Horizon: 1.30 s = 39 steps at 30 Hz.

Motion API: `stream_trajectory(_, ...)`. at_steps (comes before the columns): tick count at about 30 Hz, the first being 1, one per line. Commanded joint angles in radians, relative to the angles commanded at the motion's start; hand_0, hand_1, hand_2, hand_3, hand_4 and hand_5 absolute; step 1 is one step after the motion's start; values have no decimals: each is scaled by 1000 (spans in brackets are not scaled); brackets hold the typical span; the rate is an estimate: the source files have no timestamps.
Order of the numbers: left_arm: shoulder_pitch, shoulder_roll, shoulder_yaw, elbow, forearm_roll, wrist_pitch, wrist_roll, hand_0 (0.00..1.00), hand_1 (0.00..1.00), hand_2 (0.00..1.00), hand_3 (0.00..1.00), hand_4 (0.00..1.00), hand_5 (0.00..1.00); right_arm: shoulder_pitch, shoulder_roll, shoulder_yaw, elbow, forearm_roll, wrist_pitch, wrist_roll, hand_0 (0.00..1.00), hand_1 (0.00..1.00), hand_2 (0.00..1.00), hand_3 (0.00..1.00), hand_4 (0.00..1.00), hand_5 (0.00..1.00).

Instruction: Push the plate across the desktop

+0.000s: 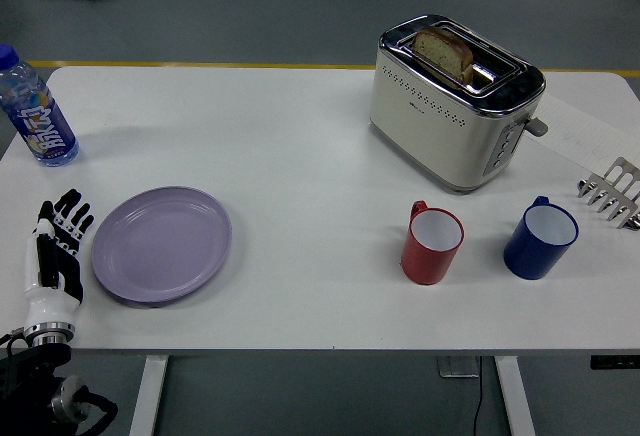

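Lavender plate (162, 244) sits near-left on the white table (300, 156), my left hand (55, 251) flat and released just beside its left rim, so I judge the push not yet begun: next, contact and a steady shove rightward.

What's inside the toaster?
A slice of bread sticks up out of one slot of the toaster. Its lower part is hidden inside, and the other slot looks empty from here.

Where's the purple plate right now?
In the head view, the purple plate lies near the table's front-left edge, just right of the left hand, below the water bottle.
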<state>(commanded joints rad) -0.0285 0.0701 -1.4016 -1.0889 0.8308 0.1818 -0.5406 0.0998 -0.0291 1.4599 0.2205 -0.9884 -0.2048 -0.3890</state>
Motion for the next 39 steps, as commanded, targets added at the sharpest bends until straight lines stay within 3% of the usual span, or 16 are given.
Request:
stream_trajectory(8,1,-9,34,6,-11,15,-13,830,856,871,775,532,998,-4,-2,0,1,-4,1,-1,657,643,740,789,524,585)
stream_trajectory(25,-27,-56,68,-1,-59,63,-65,835,858,874,764,515,998,0,-4,2,0,-13,7,-1,655,643,739,789,522,584)
stream_trajectory(39,-47,-70,115,6,-96,99,-100,842,863,879,757,515,998,7,-6,3,-1,-21,12,0,656,643,738,789,523,585)
